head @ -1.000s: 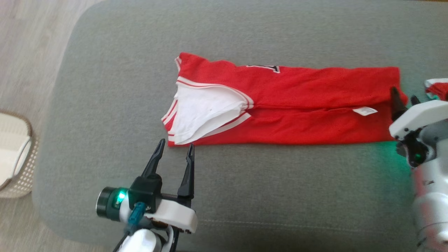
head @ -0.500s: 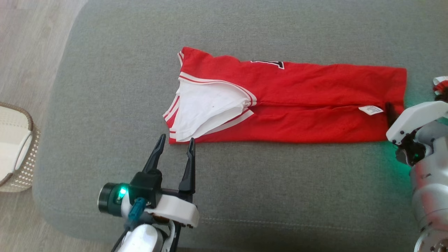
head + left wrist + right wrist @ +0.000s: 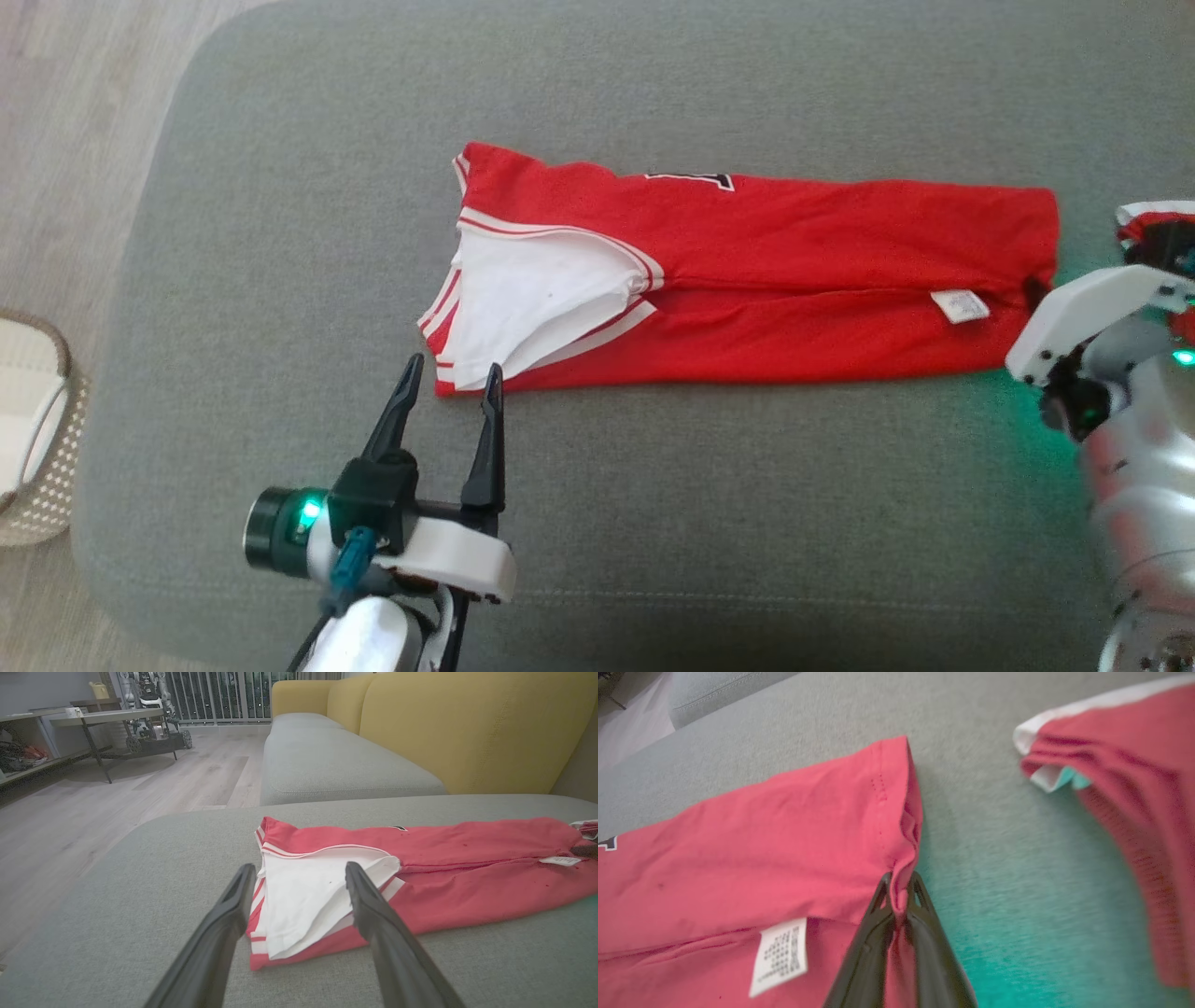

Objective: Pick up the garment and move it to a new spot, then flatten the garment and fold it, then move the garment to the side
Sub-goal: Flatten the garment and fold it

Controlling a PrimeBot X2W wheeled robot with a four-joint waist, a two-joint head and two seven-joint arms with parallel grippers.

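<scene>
Your right end effector (image 3: 899, 882) is pressed together on the garment (image 3: 766, 280). It pinches a small pucker of red cloth at the middle of the hem, just beside the white label (image 3: 960, 305). Green light from the wrist tints the grey cushion (image 3: 653, 523) next to it.

Your left end effector (image 3: 453, 366) is spread, with nothing between its two fingers. The tips sit at the garment's near corner on the collar end. From the left wrist view that corner shows in the gap between the fingers. Whether either tip touches the cloth, you cannot tell.

The garment lies flat as a long folded band across the middle of the cushion. Its length runs from left to right. The end with the white lining and striped trim points toward the cushion's left edge, and the hem points toward the right edge. The upper and lower folds meet along a seam down the middle of the band.

A second piece of red and white cloth (image 3: 1125, 788) lies at the cushion's right edge, apart from the pinched hem. A woven basket (image 3: 37, 429) stands on the floor off the cushion's left edge.
</scene>
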